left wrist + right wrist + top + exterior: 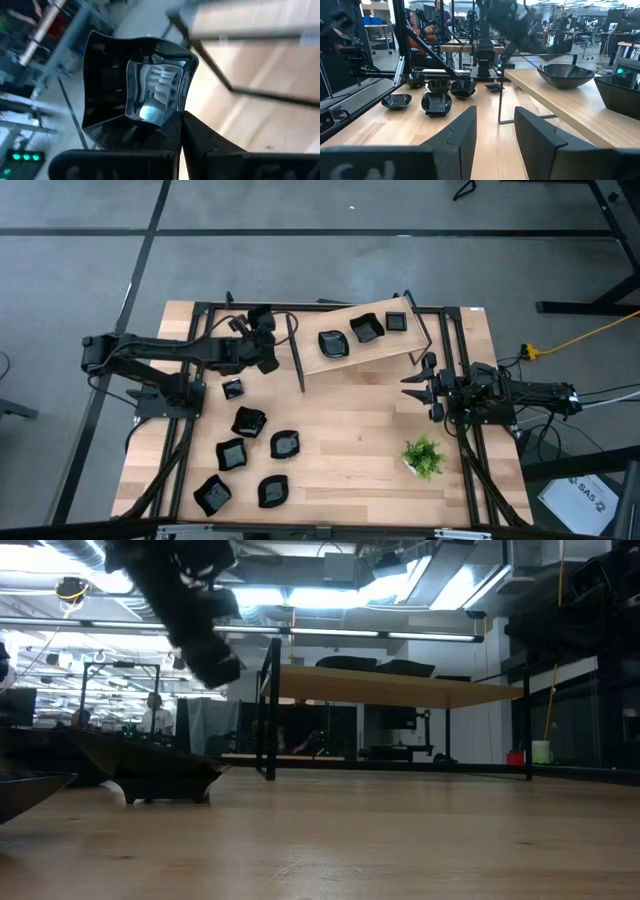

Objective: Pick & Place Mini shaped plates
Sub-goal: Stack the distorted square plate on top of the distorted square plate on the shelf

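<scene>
My left gripper hangs above the table's far left part, shut on a glossy black mini plate with wavy sides. A raised wooden shelf at the far middle carries three more black plates. Several others rest on their bases on the table's near left, also visible in the right wrist view. One plate stands close in the low view. My right gripper waits open at the table's right side, holding nothing. My left gripper pinches the plate's rim between its two fingers, at one edge. The plate is lifted clear of the table and tilted, its hollow turned toward the wrist camera.
A small green potted plant stands near the right front. The shelf's thin black legs stand just right of my left gripper. Bare wood lies in the table's middle.
</scene>
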